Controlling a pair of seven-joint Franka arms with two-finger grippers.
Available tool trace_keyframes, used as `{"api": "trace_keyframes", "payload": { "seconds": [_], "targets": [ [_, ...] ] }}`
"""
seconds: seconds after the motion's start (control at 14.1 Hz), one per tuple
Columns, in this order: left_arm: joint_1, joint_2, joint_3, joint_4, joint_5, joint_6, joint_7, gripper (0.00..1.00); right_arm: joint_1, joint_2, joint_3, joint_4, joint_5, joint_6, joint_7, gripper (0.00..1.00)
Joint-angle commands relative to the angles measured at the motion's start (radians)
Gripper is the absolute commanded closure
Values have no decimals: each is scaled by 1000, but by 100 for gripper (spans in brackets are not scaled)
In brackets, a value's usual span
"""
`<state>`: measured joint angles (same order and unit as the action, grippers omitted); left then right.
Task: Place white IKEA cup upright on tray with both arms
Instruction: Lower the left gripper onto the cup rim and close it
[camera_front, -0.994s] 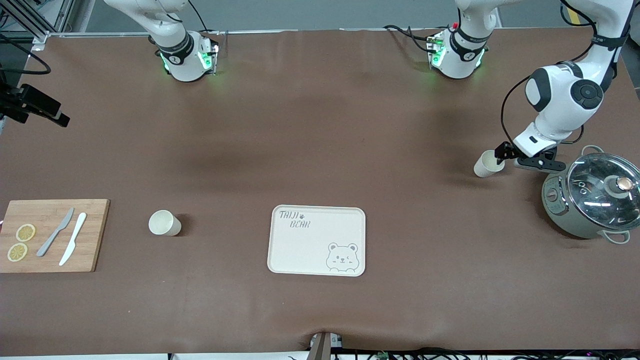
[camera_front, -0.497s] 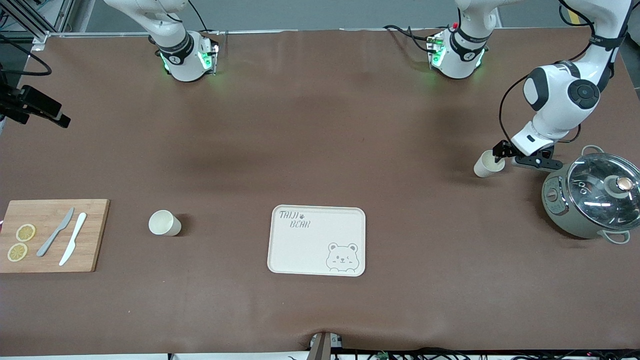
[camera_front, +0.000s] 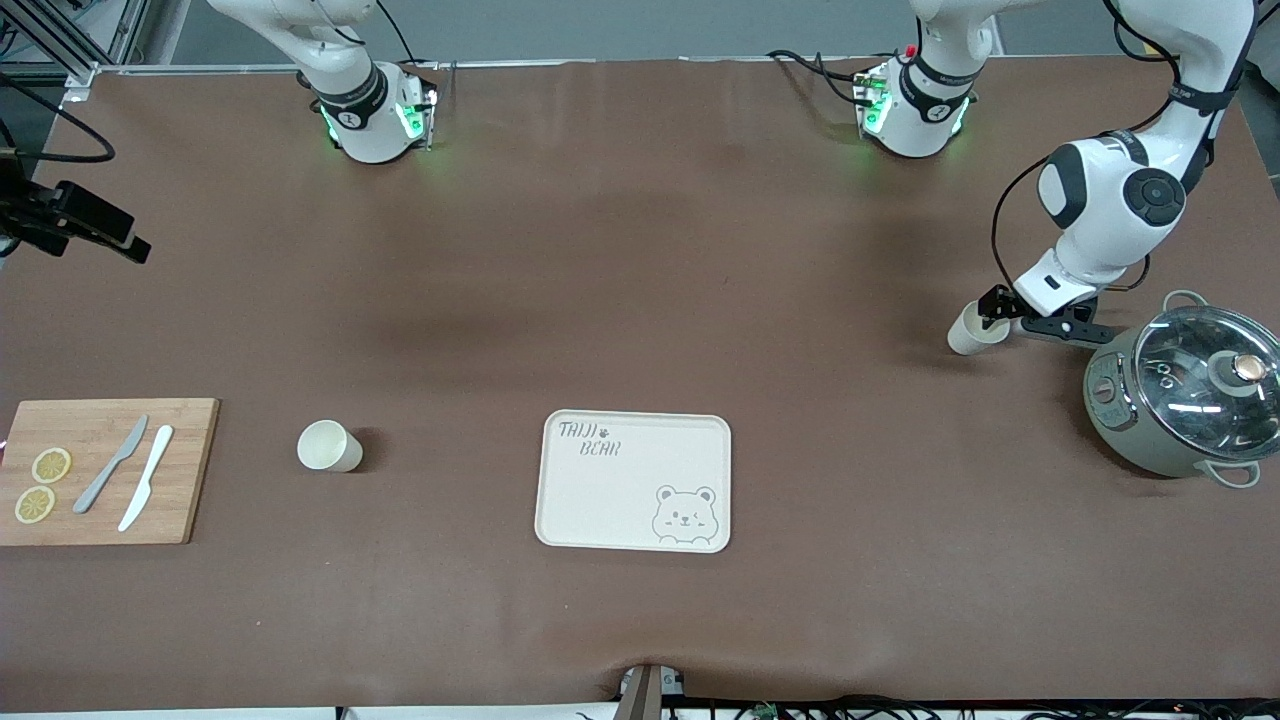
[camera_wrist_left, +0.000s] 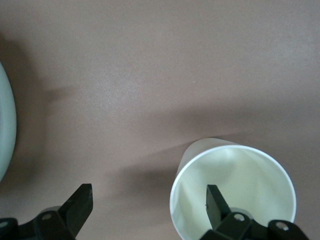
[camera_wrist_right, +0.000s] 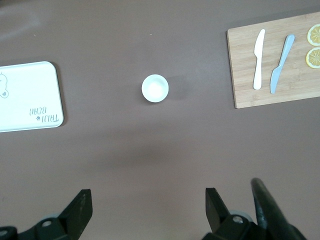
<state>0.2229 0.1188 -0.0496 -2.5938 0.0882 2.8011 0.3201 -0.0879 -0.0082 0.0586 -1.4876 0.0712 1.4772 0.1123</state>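
Left gripper (camera_front: 992, 312) now closer over cup (camera_front: 968, 334), one finger inside.

table cover (camera_front: 640, 300): matt brown sheet, smooth, faintly rippled
tray (camera_front: 590, 500): matt cream plastic, grey printed bear
cup near the pot (camera_wrist_left: 235, 185): smooth white, soft sheen inside
cup near the board (camera_front: 328, 446): the same smooth white
cutting board (camera_front: 185, 470): pale wood, visible grain
knives (camera_front: 130, 478): one matt grey, one white plastic
pot (camera_front: 1130, 420): grey-green body, glossy glass lid
arms (camera_front: 1110, 200): glossy white shells, black joints
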Motion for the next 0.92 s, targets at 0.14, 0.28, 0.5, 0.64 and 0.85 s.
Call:
{"api": "trace_keyframes", "payload": {
  "seconds": [0.14,0.28,0.5,0.64,0.85],
  "targets": [
    [19,-7,-13,0,18,15,4,100,39,-9,4,-48,-94,51,10,0],
    [19,-7,-13,1,18,15,7,100,40,-9,4,-48,-94,52,12,0],
    [19,-8,-15,1,16,15,5,100,40,-9,6,-48,-94,46,13,0],
    [19,-8,-15,1,9,15,4,100,40,-9,6,-49,-94,48,13,0],
    [18,-8,-15,3,8,15,-1,100,43,-9,6,-49,-94,48,12,0]
  ]
}}
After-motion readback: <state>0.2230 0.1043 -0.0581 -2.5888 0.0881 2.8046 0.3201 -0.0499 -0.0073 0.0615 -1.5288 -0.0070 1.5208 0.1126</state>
